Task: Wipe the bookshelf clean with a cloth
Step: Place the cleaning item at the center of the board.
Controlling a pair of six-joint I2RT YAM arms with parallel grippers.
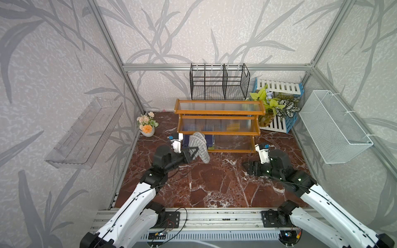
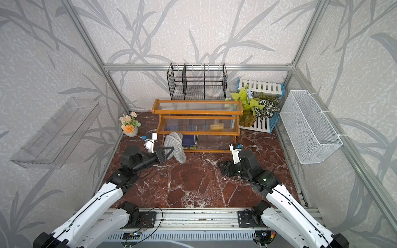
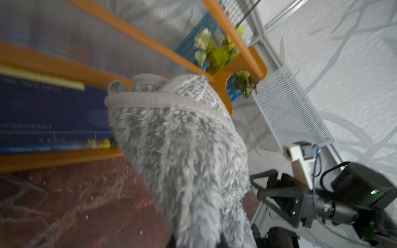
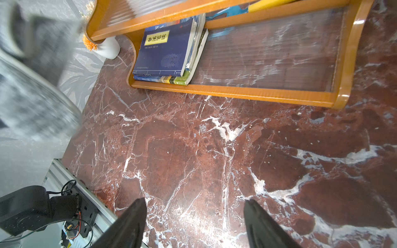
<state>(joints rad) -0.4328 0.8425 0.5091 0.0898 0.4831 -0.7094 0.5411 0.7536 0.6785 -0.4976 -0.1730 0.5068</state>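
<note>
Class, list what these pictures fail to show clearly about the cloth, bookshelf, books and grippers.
- Fingertips of the left gripper: buried in the cloth, left wrist view.
- Titles on the books: blurred in the left wrist view; partly hidden by cloth and bookshelf panels in both top views.
- Finger bases of the right gripper: cut off by the right wrist view's edge.

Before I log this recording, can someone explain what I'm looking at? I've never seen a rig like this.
Two white robot arms stand at a red marble table. Two pictures look down from overhead; the other two come from cameras on the wrists. On the table stand an orange wooden bookshelf with books on its lowest tier, and a flower pot. The left tool is shut on a fluffy grey cloth near the bookshelf's lower front. The right tool is open and empty above the table.
</note>
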